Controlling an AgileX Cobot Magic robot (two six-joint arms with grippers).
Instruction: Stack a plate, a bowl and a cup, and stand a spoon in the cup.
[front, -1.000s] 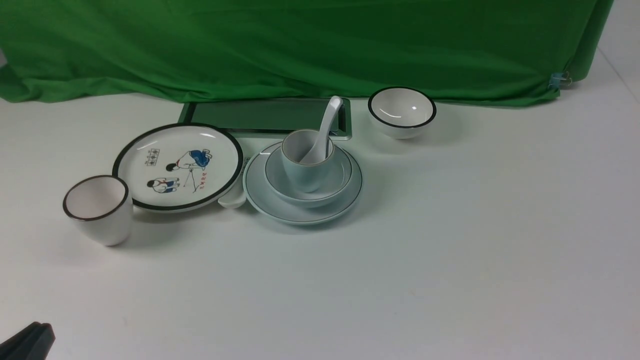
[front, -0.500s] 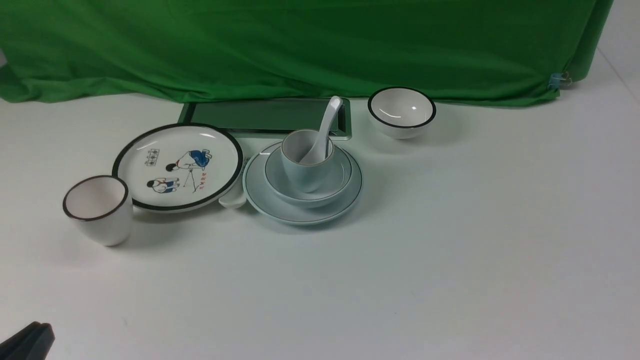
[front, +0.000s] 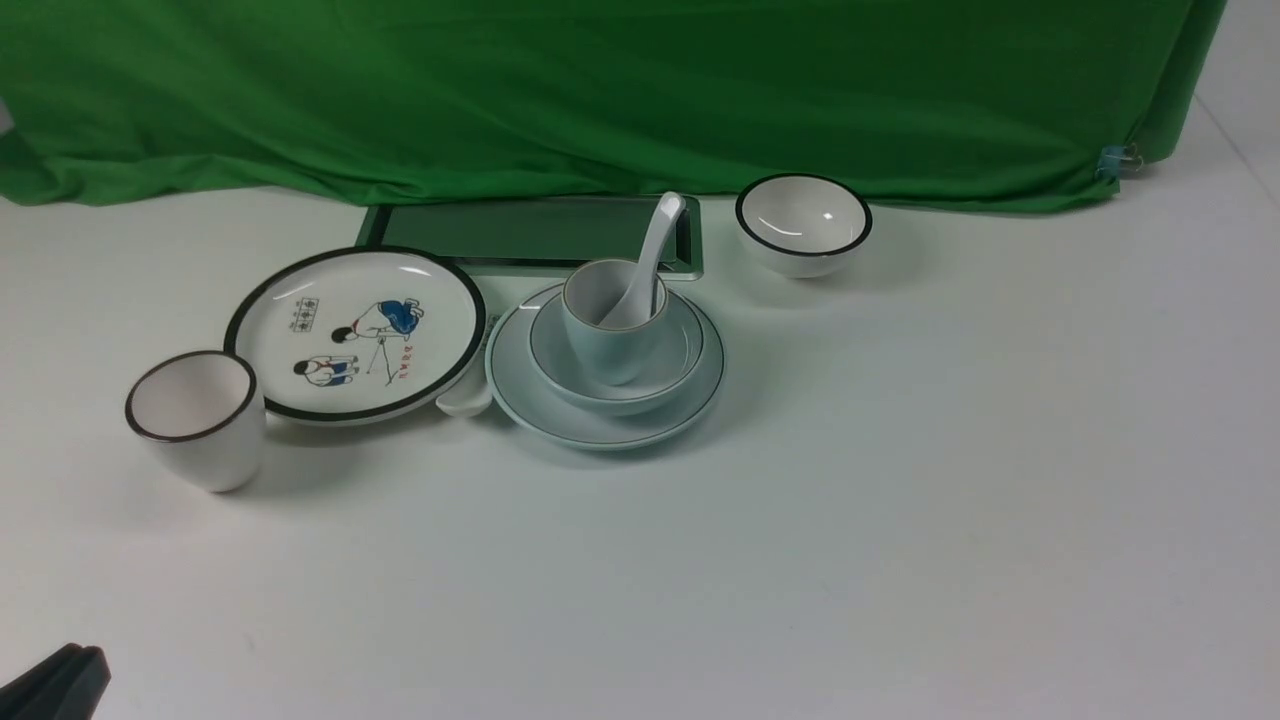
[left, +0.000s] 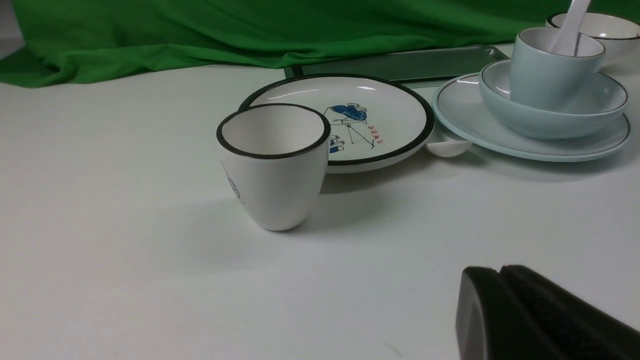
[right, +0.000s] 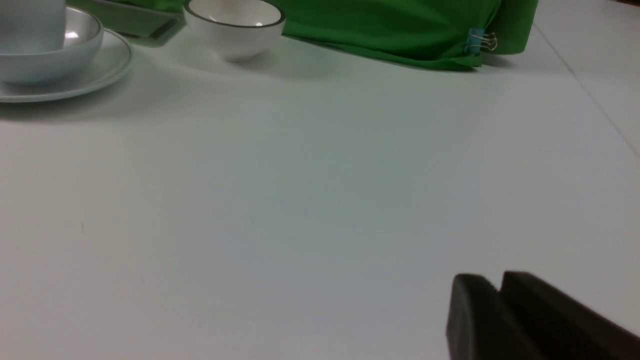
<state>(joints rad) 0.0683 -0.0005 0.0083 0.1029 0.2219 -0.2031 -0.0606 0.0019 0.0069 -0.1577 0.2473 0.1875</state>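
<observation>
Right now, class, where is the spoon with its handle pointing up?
In the front view, the spoon leans inside the pale blue cup, near the middle.

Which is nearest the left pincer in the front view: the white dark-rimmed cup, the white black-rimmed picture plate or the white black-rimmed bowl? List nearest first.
1. White dark-rimmed ceramic cup: left side, nearest the pincer.
2. White black-rimmed plate with cartoon figures: just behind and right of the cup.
3. White black-rimmed bowl: far back, right of centre.
</observation>
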